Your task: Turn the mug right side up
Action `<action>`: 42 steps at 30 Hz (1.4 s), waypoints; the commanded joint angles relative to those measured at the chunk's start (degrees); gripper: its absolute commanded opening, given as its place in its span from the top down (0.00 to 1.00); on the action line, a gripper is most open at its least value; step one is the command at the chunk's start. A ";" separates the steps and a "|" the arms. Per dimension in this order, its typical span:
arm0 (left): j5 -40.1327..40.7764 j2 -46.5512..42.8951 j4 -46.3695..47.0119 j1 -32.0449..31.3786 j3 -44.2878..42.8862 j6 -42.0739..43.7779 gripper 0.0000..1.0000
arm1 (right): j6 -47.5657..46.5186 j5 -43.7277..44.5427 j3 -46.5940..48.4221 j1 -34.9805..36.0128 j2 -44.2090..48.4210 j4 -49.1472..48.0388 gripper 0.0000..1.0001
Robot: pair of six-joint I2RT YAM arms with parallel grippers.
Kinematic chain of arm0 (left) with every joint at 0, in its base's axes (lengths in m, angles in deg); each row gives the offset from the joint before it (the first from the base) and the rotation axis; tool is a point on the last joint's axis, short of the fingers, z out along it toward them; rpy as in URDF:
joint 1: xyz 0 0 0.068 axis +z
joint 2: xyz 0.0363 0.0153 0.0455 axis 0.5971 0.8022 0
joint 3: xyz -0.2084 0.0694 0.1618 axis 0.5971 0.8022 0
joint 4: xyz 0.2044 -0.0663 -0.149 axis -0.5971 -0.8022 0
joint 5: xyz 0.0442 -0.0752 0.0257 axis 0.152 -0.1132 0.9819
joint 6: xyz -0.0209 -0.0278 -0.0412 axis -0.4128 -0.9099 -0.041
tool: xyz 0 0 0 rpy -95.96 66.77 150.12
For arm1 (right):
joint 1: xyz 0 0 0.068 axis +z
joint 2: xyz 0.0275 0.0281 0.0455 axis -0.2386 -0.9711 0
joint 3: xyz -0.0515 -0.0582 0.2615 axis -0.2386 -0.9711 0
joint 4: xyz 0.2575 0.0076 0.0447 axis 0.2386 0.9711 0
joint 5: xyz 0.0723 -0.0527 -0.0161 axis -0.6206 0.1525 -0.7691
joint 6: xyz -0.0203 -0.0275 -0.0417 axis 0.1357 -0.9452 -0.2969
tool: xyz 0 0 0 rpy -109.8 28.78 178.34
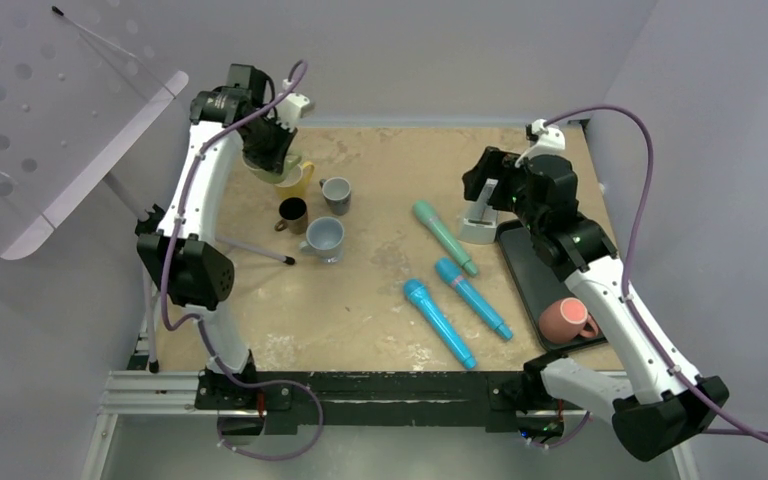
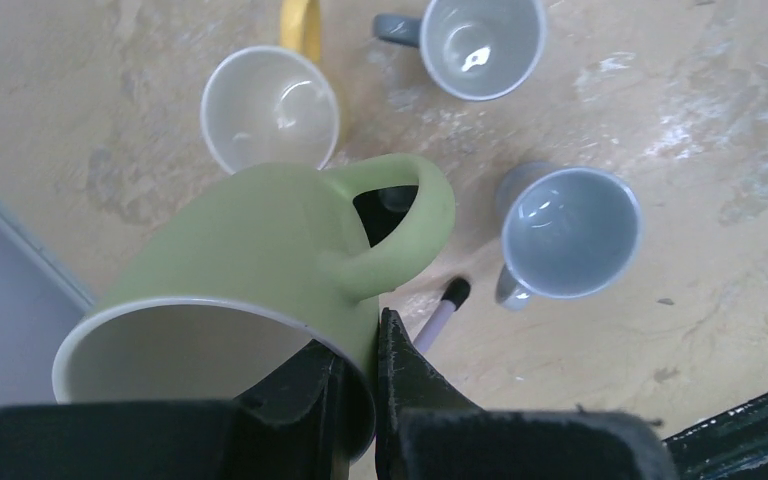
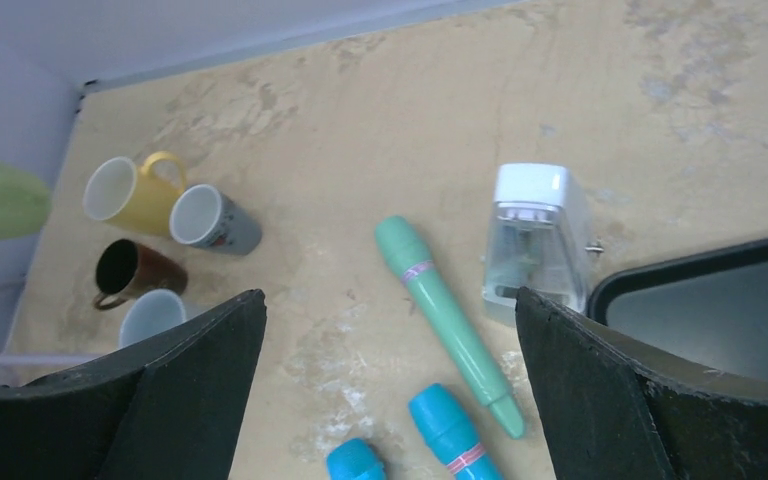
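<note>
My left gripper [image 2: 360,330] is shut on the rim of a light green mug [image 2: 260,240], one finger inside the wall and one outside, next to the handle. The mug hangs tilted above the table with its opening towards the wrist camera and its base towards the table. In the top view the left gripper [image 1: 268,150] holds it [image 1: 263,172] at the back left, over the group of mugs. The mug's edge also shows in the right wrist view [image 3: 0,195]. My right gripper [image 3: 390,295] is open and empty, raised at the back right [image 1: 485,185].
Below the green mug stand a yellow mug [image 1: 298,180], a grey mug [image 1: 336,193], a brown mug [image 1: 293,212] and a blue-grey mug [image 1: 325,238], all upright. A thin rod [image 1: 260,250] lies beside them. Three marker-like sticks [image 1: 445,238] lie mid-table. A sharpener [image 1: 480,220], black tray [image 1: 530,270] and pink mug [image 1: 565,320] are at right.
</note>
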 commanded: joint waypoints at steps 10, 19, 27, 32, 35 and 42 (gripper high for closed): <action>6.55 3.25 2.68 8.39 -3.46 1.92 1.00 | 5.75 17.26 2.24 -0.07 1.52 11.27 0.01; 5.71 13.31 1.78 12.14 -6.02 1.64 1.00 | 6.76 18.34 1.05 -0.13 1.97 11.55 0.01; 3.33 16.56 4.92 12.23 -0.93 1.08 1.00 | 10.44 24.09 1.66 -1.67 2.44 15.39 0.01; 2.15 18.15 5.81 12.23 0.06 0.64 1.00 | 11.53 23.09 0.83 -5.44 3.48 16.47 0.01; 2.47 19.06 6.38 12.28 0.47 0.22 1.00 | 11.37 20.67 -0.33 -7.94 4.40 15.53 0.01; 5.86 20.03 7.18 12.24 1.68 -0.72 1.00 | 11.60 19.29 -1.81 -10.47 4.52 15.48 0.01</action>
